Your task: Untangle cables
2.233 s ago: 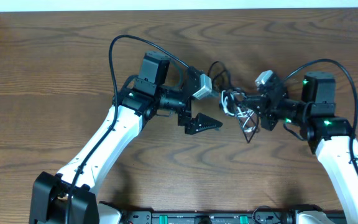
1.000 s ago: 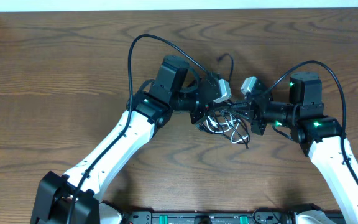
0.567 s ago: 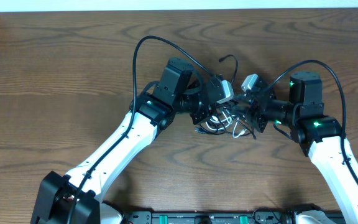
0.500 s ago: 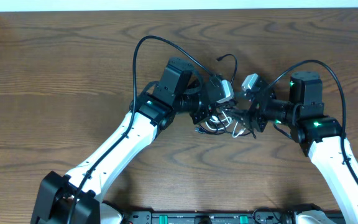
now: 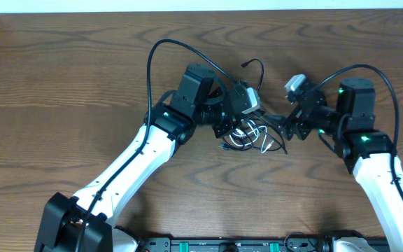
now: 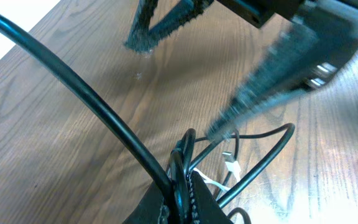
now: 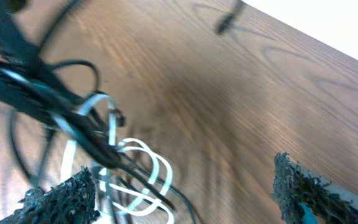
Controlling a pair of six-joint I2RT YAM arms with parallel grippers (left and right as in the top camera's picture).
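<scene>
The cables are a small tangle of thin black cords and one white cord in the middle of the table. My left gripper is shut on black strands at the tangle's left side. In the left wrist view those strands run straight into the closed left gripper, and a white plug lies beyond. My right gripper stands open just right of the tangle. In the right wrist view white loops lie near the left finger of the right gripper, with nothing gripped.
One black cord end with a small plug curls away toward the table's far side, also visible as a plug in the right wrist view. Thick black arm wires arch over both arms. The wooden table surrounds the tangle.
My right gripper has opened, let go of the tangle and drawn back to the right. My left gripper has moved down and right to the tangle and closed fully on the black strands.
</scene>
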